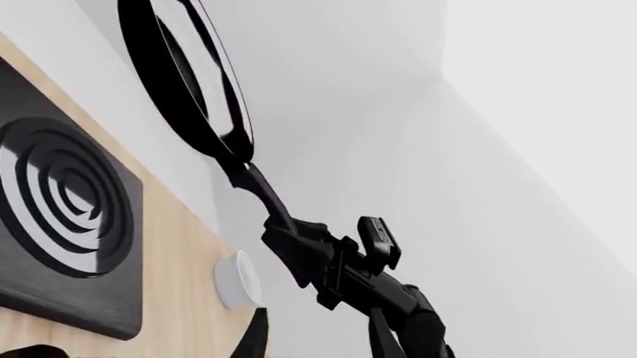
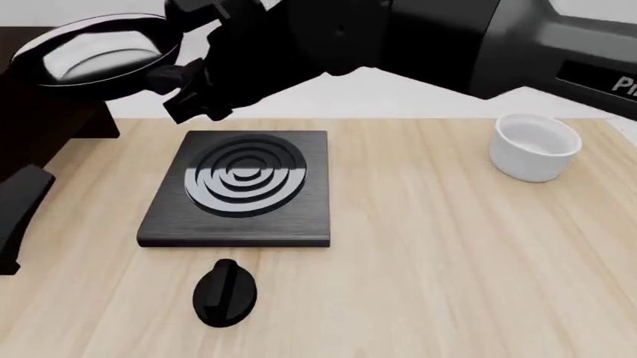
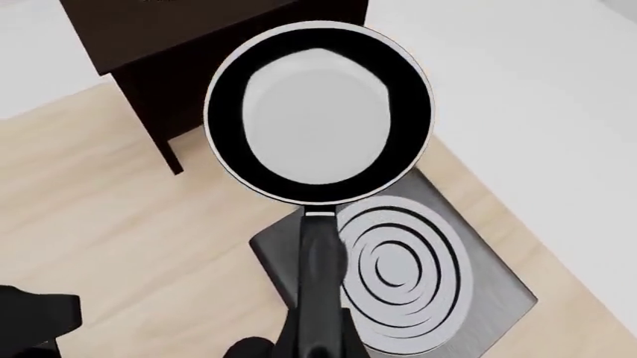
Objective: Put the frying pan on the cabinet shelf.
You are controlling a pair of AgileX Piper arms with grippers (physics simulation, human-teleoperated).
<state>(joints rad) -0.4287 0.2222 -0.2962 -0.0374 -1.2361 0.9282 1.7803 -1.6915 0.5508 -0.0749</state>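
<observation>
The frying pan (image 2: 95, 56) is held in the air by its handle in my right gripper (image 2: 189, 82), which is shut on it. The pan is about level, above the table's far left and in front of the dark cabinet (image 2: 40, 127). In the right wrist view the pan (image 3: 318, 112) hangs over the cabinet's near corner (image 3: 199, 45) and the table. The left wrist view shows the pan (image 1: 189, 74) and the right gripper (image 1: 298, 231) from the side. No shelf board shows clearly. My left gripper (image 2: 15, 216) is a dark shape at the left edge; its jaws do not show.
A black square stove plate (image 2: 244, 186) with rings lies below and right of the pan. A black knob (image 2: 224, 292) lies on the table in front of it. A white bowl (image 2: 535, 145) stands at the far right. The right arm (image 2: 448, 37) spans the top.
</observation>
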